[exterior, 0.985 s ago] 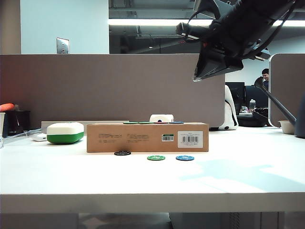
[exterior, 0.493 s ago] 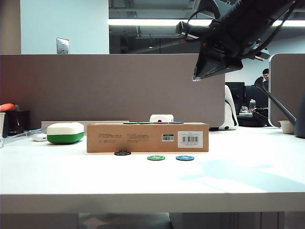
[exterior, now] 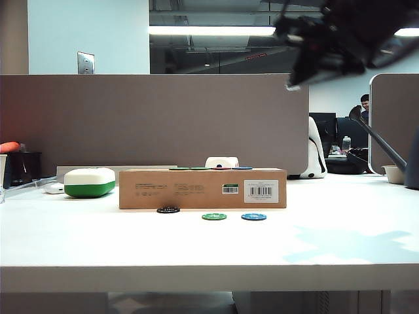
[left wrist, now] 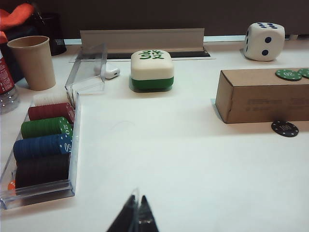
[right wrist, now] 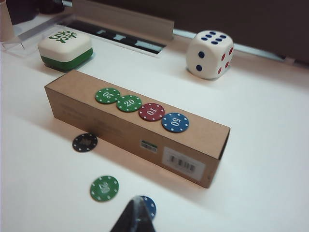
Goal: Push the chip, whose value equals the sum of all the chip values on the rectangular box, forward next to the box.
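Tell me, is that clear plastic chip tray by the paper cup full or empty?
Nearly full. The clear plastic chip tray holds rows of white, red, green, blue and black chips; its near end is in view in the left wrist view.

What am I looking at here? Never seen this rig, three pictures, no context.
It is a robot with two arms, each ending in a two-finger hand. One picture comes from a fixed camera facing the table; the other two come from cameras on the arms' wrists.

On the table lies the rectangular box with two green chips, a red one and a blue one on top. In front of it lie the black chip, a green chip and a blue chip. Nearby are a white-and-green case, a big die and a tray of stacked chips.

Nothing is held. The left hand hovers closed low over bare table; the right hand, also closed, is raised above the blue chip.
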`<act>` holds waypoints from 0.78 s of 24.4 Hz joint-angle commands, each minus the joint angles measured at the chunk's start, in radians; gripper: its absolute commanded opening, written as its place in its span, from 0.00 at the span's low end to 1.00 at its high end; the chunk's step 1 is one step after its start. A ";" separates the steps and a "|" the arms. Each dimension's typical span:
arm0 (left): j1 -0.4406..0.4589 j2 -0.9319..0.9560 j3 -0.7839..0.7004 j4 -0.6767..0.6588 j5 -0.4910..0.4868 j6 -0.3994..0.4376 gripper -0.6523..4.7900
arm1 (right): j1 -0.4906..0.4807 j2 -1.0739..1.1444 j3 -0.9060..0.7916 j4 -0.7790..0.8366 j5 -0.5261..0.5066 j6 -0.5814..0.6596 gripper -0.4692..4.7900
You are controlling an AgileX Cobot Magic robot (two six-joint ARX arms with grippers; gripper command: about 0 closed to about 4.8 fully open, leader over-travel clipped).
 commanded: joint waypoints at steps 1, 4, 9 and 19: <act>-0.002 0.000 0.001 0.013 0.000 0.004 0.11 | -0.002 -0.056 -0.191 0.256 0.060 -0.064 0.08; -0.002 0.000 0.001 0.013 0.000 0.004 0.11 | -0.003 -0.094 -0.320 0.352 0.108 -0.064 0.08; -0.002 0.000 0.001 0.013 0.000 0.004 0.11 | -0.006 -0.175 -0.413 0.357 0.196 -0.064 0.08; -0.002 0.000 0.001 0.013 0.000 0.004 0.11 | -0.140 -0.403 -0.516 0.352 0.226 -0.055 0.08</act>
